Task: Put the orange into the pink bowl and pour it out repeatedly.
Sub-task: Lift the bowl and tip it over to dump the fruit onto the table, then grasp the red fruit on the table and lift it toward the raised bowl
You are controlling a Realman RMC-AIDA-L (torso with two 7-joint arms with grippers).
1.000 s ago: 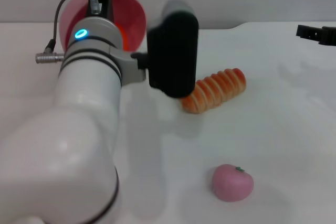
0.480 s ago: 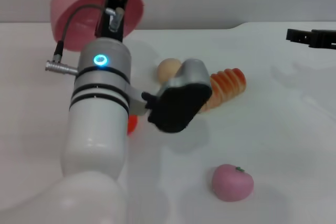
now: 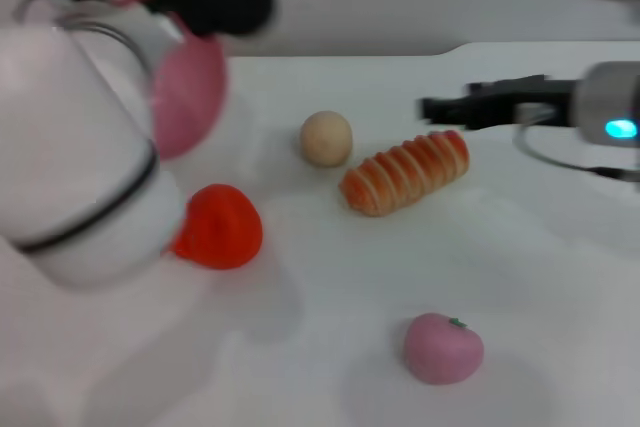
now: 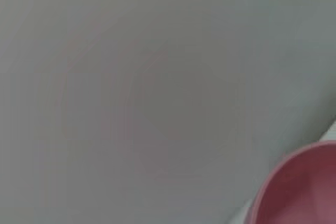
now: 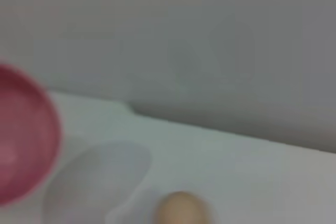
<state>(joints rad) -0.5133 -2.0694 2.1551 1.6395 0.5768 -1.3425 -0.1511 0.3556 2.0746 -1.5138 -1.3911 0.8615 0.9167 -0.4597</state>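
Glossy red-orange orange [image 3: 218, 227] lying on bench, left side, pink bowl [image 3: 185, 97] tipped on edge above it, empty

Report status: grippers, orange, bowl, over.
Left gripper hidden behind its arm, carrying the pink bowl tipped, off the table. Right gripper empty above the bread loaf. Orange on the table, unobstructed.

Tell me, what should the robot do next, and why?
Probably bring the bowl back down and set it upright on the table. The orange already lies out on the table beside the left arm, and the bowl is held up and tipped, with nothing seen inside. The right gripper reaches in from the far right, above the bread, so it may then fetch the orange.
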